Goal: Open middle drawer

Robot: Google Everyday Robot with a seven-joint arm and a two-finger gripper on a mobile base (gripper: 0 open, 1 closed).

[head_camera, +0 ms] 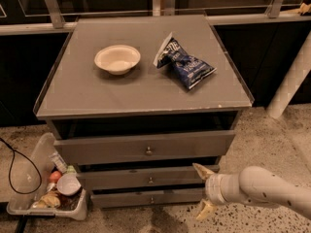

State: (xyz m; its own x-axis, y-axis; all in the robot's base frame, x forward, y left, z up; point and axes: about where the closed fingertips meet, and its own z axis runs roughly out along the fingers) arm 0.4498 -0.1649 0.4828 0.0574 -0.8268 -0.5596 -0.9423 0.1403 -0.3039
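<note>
The grey cabinet (146, 98) has three drawer fronts. The middle drawer (112, 177) is the medium-height grey front with a small round metal knob (150, 180). It sits below the tallest top drawer (107, 149) and above the slim bottom drawer (121, 198). My gripper (202, 190) is low at the right, on a white arm (262, 188). Its two tan fingers are spread apart and empty. The upper fingertip (199, 168) is just by the middle drawer's right end, and the gripper is well right of the knob.
A white bowl (117, 58) and a blue chip bag (184, 64) lie on the cabinet top. A clear plastic bin (29, 178) with cups and trash stands on the floor at the left, next to a black cable (9, 166). A white post (291, 81) stands at the right.
</note>
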